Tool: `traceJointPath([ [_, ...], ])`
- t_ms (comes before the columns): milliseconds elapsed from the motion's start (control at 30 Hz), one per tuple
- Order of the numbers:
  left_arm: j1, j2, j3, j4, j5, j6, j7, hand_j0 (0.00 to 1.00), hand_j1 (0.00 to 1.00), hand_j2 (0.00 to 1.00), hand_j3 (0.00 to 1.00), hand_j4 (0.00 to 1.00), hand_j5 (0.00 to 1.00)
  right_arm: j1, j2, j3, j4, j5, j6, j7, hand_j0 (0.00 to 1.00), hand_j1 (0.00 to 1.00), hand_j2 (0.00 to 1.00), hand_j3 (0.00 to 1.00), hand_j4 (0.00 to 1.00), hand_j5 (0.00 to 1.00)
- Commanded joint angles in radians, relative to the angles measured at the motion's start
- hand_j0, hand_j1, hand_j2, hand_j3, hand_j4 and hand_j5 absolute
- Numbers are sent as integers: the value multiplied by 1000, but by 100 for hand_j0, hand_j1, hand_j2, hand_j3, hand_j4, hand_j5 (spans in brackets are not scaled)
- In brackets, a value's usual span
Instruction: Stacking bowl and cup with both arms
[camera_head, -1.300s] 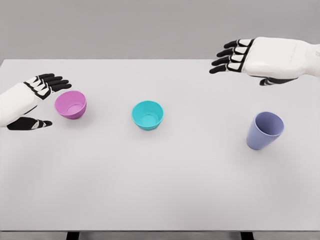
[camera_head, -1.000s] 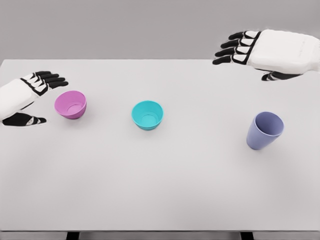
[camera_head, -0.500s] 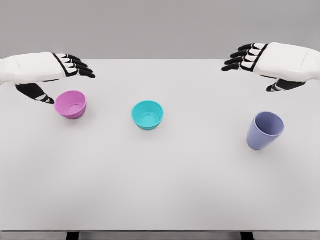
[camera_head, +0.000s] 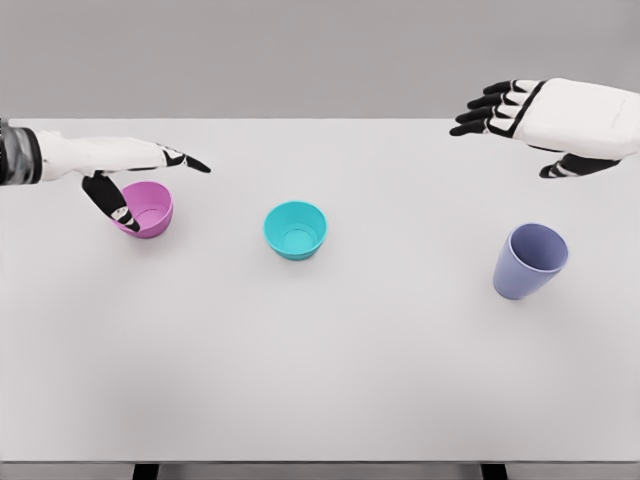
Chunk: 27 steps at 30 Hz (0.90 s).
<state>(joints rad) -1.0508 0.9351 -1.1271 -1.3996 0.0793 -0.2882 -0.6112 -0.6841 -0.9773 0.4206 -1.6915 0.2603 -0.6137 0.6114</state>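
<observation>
A pink bowl (camera_head: 145, 208) sits on the white table (camera_head: 320, 380) at the left. A teal bowl (camera_head: 296, 230) stands near the middle, and a lavender cup (camera_head: 529, 261) stands upright at the right. My left hand (camera_head: 150, 175) hovers flat over the pink bowl's far rim, fingers stretched out to the right, thumb hanging down beside the bowl's left side. It holds nothing. My right hand (camera_head: 520, 125) floats above the table's far right, behind the cup, fingers extended leftward and holding nothing.
The table's far edge (camera_head: 320, 120) runs just behind both hands, with a grey wall beyond. Its front edge lies near the bottom of the picture.
My left hand has swung up from the table's left side and turned flat over the pink bowl. My right hand drifted slightly right and up. Bowls and cup stayed still.
</observation>
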Motion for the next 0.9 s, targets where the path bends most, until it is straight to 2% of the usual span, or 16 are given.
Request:
traceJointPath([
  [0, 0, -13, -5, -1, -16, 14, 0, 100, 100, 100, 100, 100, 100, -2, 5, -13, -62, -4, 3, -1, 100, 100, 100, 100, 100, 100],
  [100, 2, -22, -7, -1, -84, 14, 0, 100, 100, 100, 100, 100, 100, -11, 8, -14, -62, -7, 3, -1, 100, 100, 100, 100, 100, 100],
  [167, 2, -25, -7, -1, -119, 14, 0, 100, 100, 100, 100, 100, 100, -2, 5, -66, -57, -7, 3, -1, 100, 100, 100, 100, 100, 100],
  [267, 2, -27, -8, -2, -148, 14, 0, 100, 100, 100, 100, 100, 100, 3, 8, -62, -57, -7, 3, -1, 100, 100, 100, 100, 100, 100],
  [467, 3, -19, -10, -18, -190, 15, 0, 100, 100, 100, 100, 100, 100, 17, 22, -46, -53, -7, 3, -1, 100, 100, 100, 100, 100, 100],
  [867, 14, -1, -8, -2, -208, 46, 0, 100, 100, 100, 100, 100, 100, 26, 20, -48, -39, -7, 3, -1, 100, 100, 100, 100, 100, 100],
])
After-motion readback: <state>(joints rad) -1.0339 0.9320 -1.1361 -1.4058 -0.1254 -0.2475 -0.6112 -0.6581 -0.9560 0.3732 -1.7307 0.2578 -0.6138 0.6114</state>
